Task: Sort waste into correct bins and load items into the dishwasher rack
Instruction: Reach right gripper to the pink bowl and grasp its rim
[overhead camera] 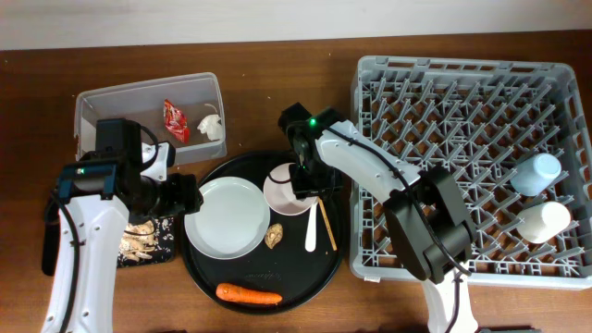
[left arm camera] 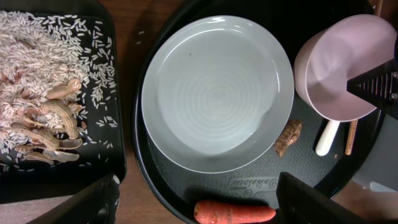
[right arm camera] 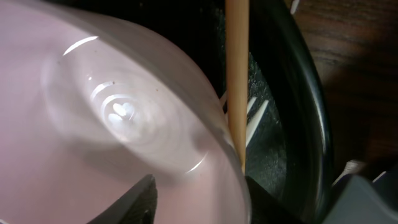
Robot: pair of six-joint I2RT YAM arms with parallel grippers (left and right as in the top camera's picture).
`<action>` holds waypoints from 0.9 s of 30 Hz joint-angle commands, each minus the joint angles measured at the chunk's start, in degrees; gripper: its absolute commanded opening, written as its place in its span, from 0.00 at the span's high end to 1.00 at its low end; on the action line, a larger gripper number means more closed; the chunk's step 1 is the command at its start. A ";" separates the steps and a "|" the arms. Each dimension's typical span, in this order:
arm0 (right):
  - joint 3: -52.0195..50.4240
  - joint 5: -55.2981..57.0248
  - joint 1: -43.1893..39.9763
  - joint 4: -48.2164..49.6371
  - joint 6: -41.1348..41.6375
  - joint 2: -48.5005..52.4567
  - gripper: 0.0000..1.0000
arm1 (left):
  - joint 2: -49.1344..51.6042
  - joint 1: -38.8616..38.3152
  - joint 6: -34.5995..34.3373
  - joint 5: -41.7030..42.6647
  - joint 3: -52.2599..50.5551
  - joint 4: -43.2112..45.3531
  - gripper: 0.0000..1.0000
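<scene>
- The clear tub (overhead camera: 92,106), at eleven o'clock from the round black tray (overhead camera: 199,268), is holding the red wrapper (overhead camera: 175,120) and the tissue (overhead camera: 212,124). Food scraps (left arm camera: 50,118) are lying in the shallow black tray (left arm camera: 115,155).
- The left gripper (left arm camera: 198,186) is hovering empty with its fingers spread wide. The grey plate (left arm camera: 217,93) is lying just ahead of them at twelve o'clock and looks to be its target.
- The carrot (left arm camera: 233,213) is lying at the round tray's six o'clock, and the brown lump (left arm camera: 288,137) is touching the plate's rim.
- The right gripper (overhead camera: 299,180) is straddling the pink bowl (left arm camera: 342,68) at one o'clock, with one finger inside and one outside, not yet pinching. It is probably preparing a lift toward the rack (overhead camera: 462,139) at three o'clock. A chopstick (right arm camera: 236,74) is lying just beside the bowl.
</scene>
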 commanded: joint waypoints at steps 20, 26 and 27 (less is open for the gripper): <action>1.46 1.60 -1.64 -2.25 1.01 -2.03 0.94 | -0.17 0.20 0.07 0.24 -0.55 0.31 0.19; 1.68 1.55 -1.64 -3.04 1.01 -2.08 0.85 | -0.17 0.20 0.07 0.24 -0.55 0.31 0.19; 1.92 1.57 -1.64 -3.28 1.01 -2.12 0.84 | -0.17 0.20 0.07 0.24 -0.55 0.31 0.19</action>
